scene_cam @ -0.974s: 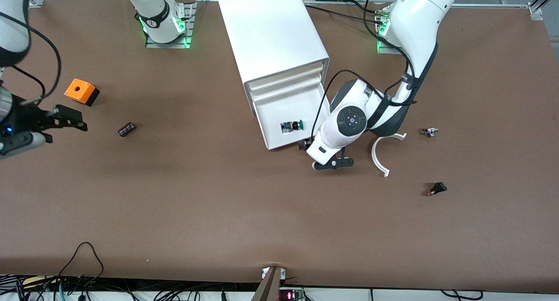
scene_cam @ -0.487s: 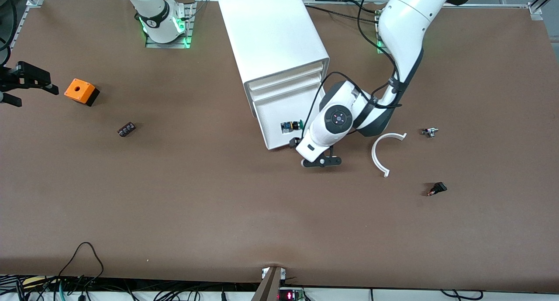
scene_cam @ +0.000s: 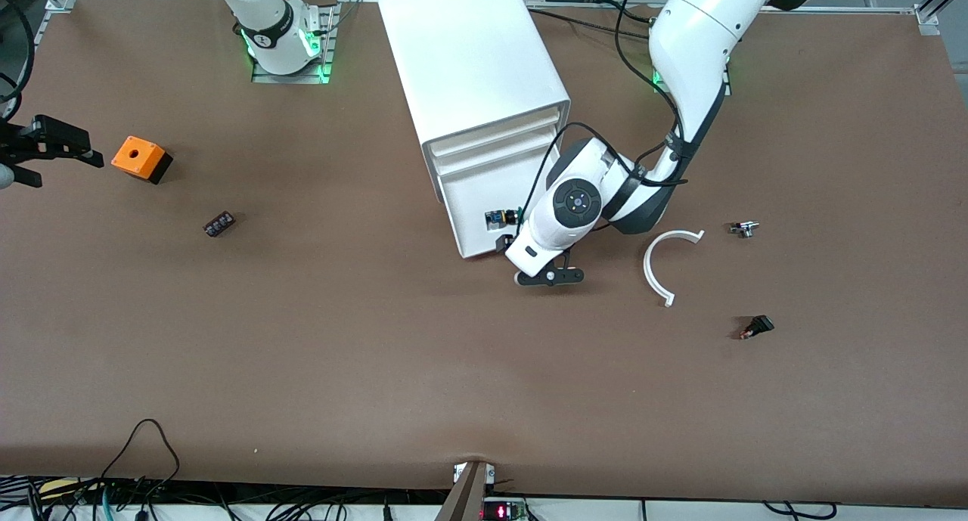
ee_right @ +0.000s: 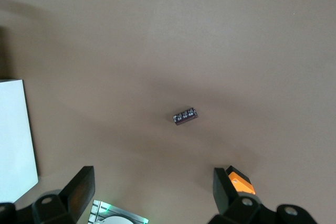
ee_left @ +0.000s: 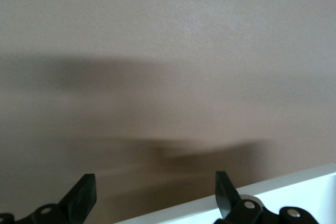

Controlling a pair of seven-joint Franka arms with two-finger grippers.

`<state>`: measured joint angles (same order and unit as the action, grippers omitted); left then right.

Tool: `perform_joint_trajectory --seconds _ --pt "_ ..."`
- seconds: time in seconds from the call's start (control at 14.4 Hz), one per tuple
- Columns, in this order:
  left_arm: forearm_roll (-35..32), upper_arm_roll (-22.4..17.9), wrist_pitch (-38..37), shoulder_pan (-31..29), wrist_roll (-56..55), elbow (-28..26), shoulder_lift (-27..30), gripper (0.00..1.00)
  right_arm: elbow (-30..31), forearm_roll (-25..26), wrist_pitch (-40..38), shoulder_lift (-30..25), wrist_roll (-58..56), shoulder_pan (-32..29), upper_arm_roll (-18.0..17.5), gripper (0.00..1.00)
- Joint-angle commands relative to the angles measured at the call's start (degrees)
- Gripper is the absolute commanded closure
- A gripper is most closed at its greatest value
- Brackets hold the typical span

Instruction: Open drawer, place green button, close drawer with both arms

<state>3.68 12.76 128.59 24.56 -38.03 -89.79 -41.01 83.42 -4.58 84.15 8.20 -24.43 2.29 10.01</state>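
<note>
The left gripper (scene_cam: 505, 243), fingers (ee_left: 84, 195) spread wide and holding nothing, hangs low at the front edge of the open bottom drawer (scene_cam: 484, 203) of the white cabinet (scene_cam: 469, 60). The button (scene_cam: 505, 218) lies inside that drawer, just beside the gripper, partly hidden by the left arm (scene_cam: 575, 203). The right gripper (scene_cam: 45, 149), also wide and empty, waits toward the right arm's end of the table (scene_cam: 378, 355), beside the orange box (scene_cam: 141, 158) and over bare tabletop, with the ribbed block (scene_cam: 219, 224) near. No brand, label or writing can be read on any item.
</note>
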Motion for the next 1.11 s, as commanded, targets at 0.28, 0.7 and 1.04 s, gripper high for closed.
perform_joint_trajectory --seconds 0.28,0.7,1.04 --pt "3.3 2.1 -5.3 0.1 0.2 -0.3 0.3 0.0 0.3 5.5 1.0 0.6 1.0 0.1 -0.9 0.0" --pt "6.9 2.3 -11.8 0.7 0.2 0.0 1.1 0.0 0.2 6.1 1.5 0.4 -0.4 -0.3 -0.4 0.0" --pt "10.6 4.5 -14.8 0.2 0.0 -0.2 0.9 0.0 0.2 5.5 1.2 -0.1 -0.3 -0.4 0.6 0.0"
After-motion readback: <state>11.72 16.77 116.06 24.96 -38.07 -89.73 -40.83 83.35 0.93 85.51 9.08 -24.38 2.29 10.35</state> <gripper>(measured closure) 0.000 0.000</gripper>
